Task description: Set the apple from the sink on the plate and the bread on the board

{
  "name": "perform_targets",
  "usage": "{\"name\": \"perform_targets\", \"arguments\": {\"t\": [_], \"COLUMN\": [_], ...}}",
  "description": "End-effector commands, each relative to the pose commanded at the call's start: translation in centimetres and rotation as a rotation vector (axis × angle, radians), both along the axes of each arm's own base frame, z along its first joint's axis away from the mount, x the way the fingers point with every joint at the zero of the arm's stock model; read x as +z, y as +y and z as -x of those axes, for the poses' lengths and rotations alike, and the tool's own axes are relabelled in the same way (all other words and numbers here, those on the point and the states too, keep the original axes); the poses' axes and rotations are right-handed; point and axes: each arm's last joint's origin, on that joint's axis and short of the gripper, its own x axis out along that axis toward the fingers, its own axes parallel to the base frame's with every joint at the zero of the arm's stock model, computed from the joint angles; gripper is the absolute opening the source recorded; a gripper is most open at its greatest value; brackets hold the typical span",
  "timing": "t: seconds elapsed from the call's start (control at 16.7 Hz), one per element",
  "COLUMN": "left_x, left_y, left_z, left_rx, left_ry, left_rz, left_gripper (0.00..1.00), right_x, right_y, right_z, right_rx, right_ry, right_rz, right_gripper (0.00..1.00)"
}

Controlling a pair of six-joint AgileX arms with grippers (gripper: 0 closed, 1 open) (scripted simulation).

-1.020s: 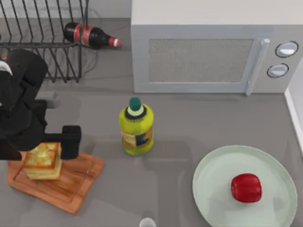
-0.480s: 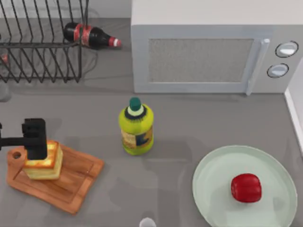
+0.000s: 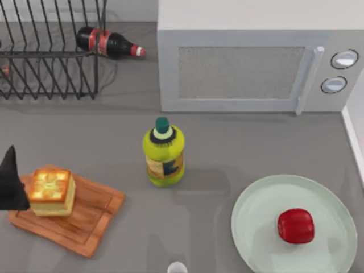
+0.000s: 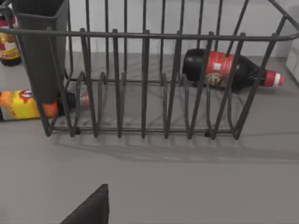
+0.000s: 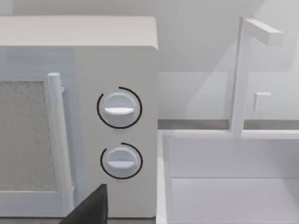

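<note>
Both done: bread [image 3: 52,191] on board [image 3: 85,222] edge, apple [image 3: 296,225] mid-plate [image 3: 256,210].

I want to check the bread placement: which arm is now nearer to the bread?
Left. A dark part of the left arm sits at the table's left edge, just beside the bread on the board. The right arm faces the microwave and sink, away from it.

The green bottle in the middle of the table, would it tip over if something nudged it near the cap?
Probably yes. The green bottle stands upright and looks taller than it is wide, so a push near its dark green cap would likely topple it. Its rounded body suggests that it could then roll across the grey table.
</note>
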Motion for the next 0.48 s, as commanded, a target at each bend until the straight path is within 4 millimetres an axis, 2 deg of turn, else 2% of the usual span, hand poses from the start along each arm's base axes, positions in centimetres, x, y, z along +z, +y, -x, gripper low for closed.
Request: {"name": "perform_targets", "arguments": {"t": [0.24, 0.48], "left_x": [-1.6, -1.9], "left_y": [0.4, 0.4], "left_z": [0.9, 1.0], "left_rx": [0.029, 0.035], "left_ry": [-0.176, -0.213], "left_rz": [-0.024, -0.03], "left_gripper": [1.0, 1.0], "right_x": [0.0, 0.0], "right_y": [0.0, 0.0], "right_z": [0.0, 0.0], "right_rx": [0.0, 0.0], "right_ry": [0.0, 0.0], "right_rz": [0.0, 0.0], "right_gripper": [1.0, 1.0]}}
